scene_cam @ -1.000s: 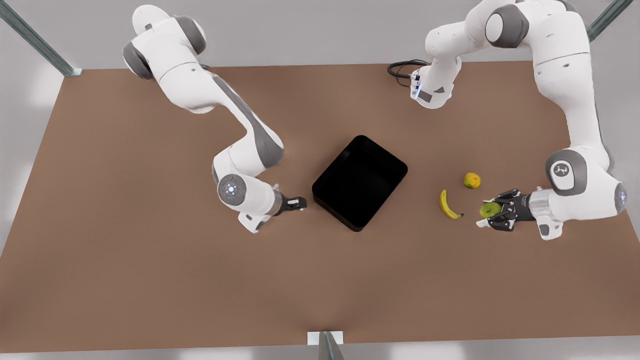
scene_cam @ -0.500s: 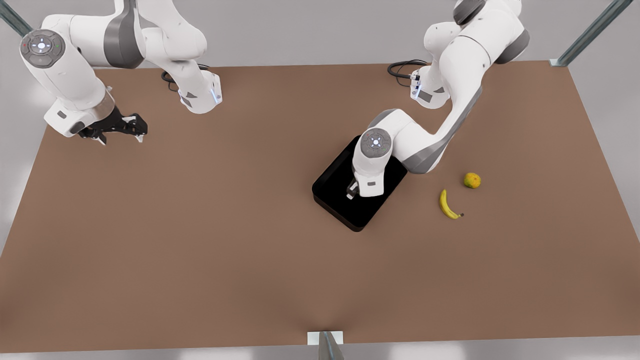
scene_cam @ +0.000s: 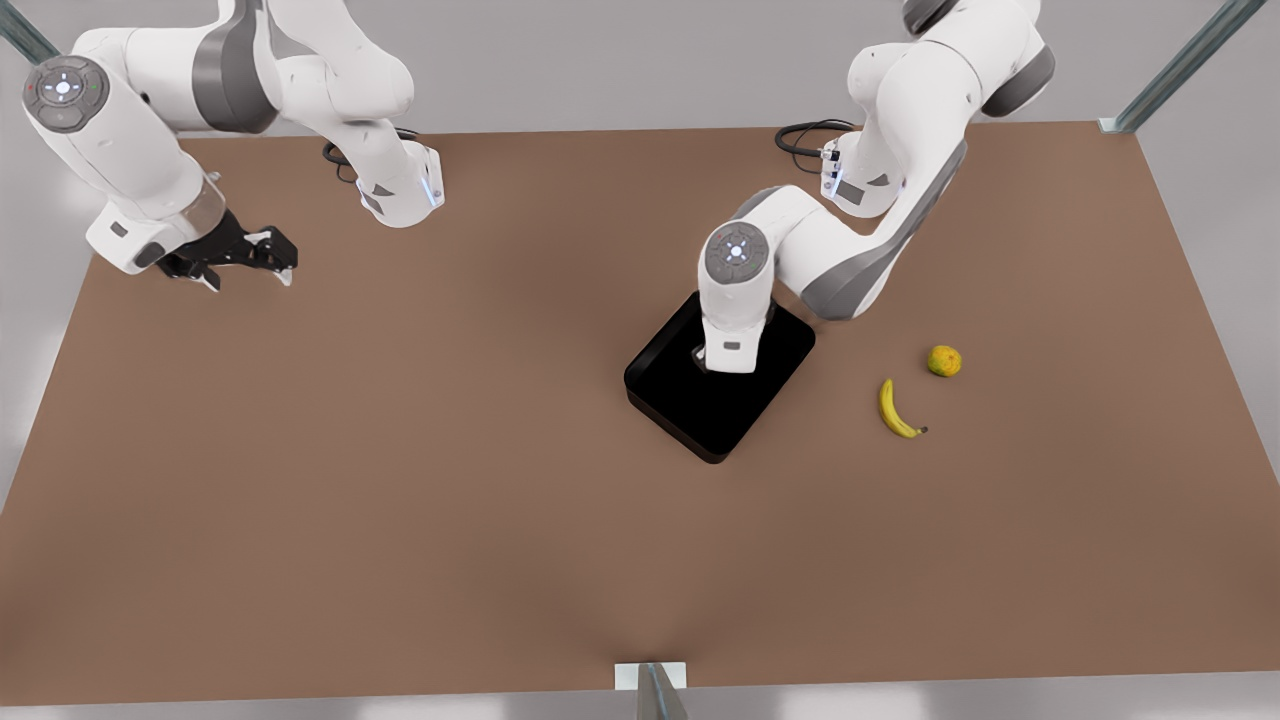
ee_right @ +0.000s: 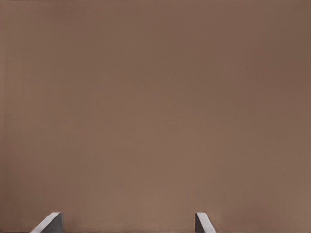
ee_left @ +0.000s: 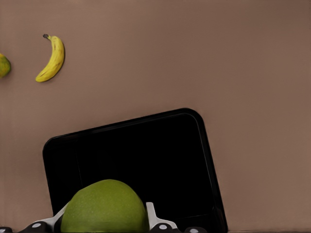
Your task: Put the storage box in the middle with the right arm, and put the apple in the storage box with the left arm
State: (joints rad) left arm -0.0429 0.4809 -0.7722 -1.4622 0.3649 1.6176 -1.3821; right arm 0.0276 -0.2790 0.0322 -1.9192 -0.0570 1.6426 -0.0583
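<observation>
The black storage box [scene_cam: 690, 400] lies mid-table, turned at an angle. Over it hangs the arm on the front view's right, pointing straight down; this is my left arm. In the left wrist view my left gripper [ee_left: 104, 219] is shut on the green apple [ee_left: 104, 206], held above the storage box [ee_left: 146, 155] near one of its short walls. My right gripper [scene_cam: 255, 255] is open over bare table at the far left of the front view, well away from the box. Its two white fingertips [ee_right: 48, 223] stand wide apart with nothing between them.
A yellow banana [scene_cam: 895, 410] and a yellow-orange round fruit [scene_cam: 944, 360] lie on the table to the front view's right of the box. A black cable [scene_cam: 805, 140] loops near the left arm's base. The brown table [scene_cam: 400, 500] stretches wide in front.
The left arm carried the apple from beside the banana to over the box, then shifted slightly toward the back. The right arm drew back from beside the box to the far left.
</observation>
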